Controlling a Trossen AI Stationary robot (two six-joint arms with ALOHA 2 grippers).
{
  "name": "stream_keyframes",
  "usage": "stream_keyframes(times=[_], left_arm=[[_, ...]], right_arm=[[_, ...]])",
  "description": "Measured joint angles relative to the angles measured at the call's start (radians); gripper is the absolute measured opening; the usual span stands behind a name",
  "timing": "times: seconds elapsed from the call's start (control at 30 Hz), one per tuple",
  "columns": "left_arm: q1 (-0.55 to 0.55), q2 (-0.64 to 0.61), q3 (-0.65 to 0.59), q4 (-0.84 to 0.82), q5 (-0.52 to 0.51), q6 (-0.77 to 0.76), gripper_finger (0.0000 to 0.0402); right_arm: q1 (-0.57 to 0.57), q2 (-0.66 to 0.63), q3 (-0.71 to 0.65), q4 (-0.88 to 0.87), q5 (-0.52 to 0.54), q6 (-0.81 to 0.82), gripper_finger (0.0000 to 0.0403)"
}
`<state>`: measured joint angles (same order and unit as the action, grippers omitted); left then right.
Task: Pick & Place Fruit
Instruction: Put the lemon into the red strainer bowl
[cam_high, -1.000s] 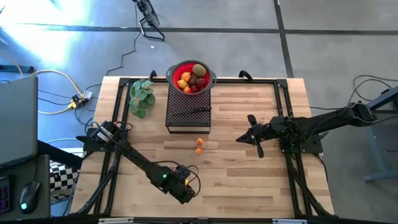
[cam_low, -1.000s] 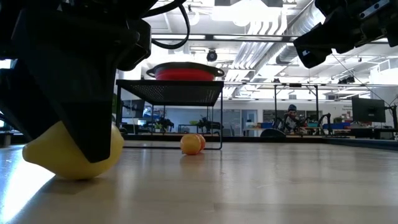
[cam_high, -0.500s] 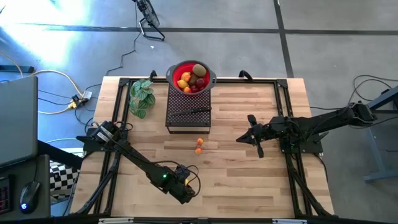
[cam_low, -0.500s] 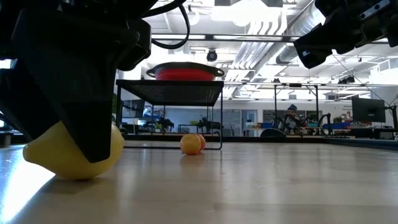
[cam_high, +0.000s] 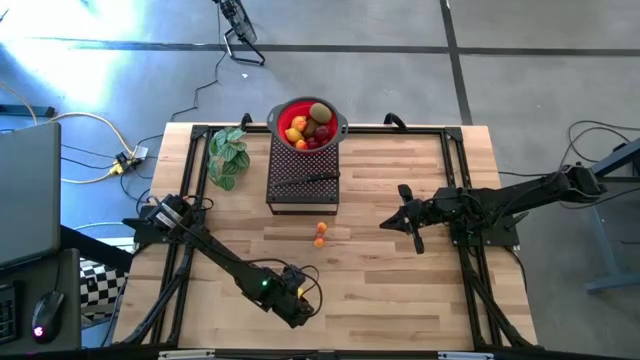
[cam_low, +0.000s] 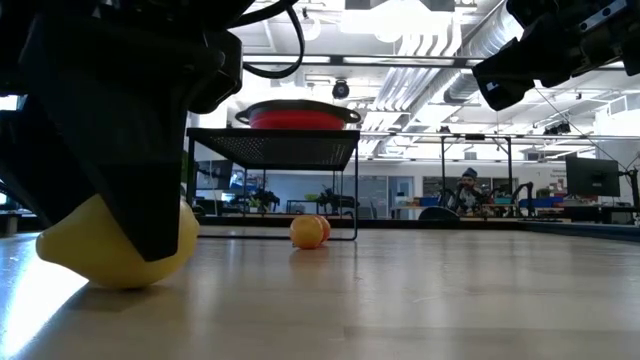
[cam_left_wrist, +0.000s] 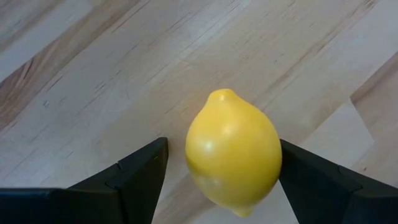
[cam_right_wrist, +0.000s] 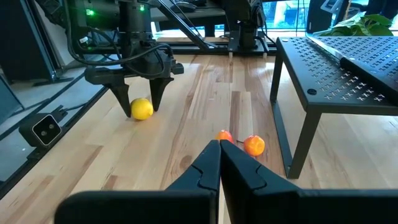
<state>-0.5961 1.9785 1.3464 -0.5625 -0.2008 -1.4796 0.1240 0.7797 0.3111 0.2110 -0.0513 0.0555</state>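
Note:
A yellow lemon lies on its side on the wooden table near the front edge. My left gripper points steeply down over it, open, one finger on each side; from the right wrist view it shows as the lemon under my left gripper. In the high view the gripper hides the lemon. Two small orange fruits rest on the table's middle. A red bowl holds more fruit. My right gripper hovers shut at mid-right, touching nothing. My left gripper comes at the lemon from above, slanting, with its fingers astride the lemon's middle. One finger's inner face lies right up against the lemon's side; whether it touches I cannot tell. The other finger stands apart. The lemon rests on the table.
A black mesh stand at the table's far middle carries the red bowl and a black-handled knife. A green leafy plant lies to its left. Black frame rails run along the table's left and right sides.

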Motion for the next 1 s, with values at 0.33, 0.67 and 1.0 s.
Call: stream_keyframes(times=[0.33, 0.67, 1.0], left_arm=[[0.0, 0.001, -0.001, -0.007, -0.005, -0.003, 0.024], [0.0, 0.001, -0.001, -0.012, -0.023, -0.022, 0.021], [0.0, 0.001, -0.001, -0.013, -0.026, -0.018, 0.0208]], right_arm=[[0.0, 0.0, 0.0, -0.006, 0.0, 0.0, 0.0002], [0.0, 0.0, 0.0, -0.027, 0.0, 0.0, 0.0002], [0.0, 0.0, 0.0, -0.026, 0.0, 0.0, 0.0002]])
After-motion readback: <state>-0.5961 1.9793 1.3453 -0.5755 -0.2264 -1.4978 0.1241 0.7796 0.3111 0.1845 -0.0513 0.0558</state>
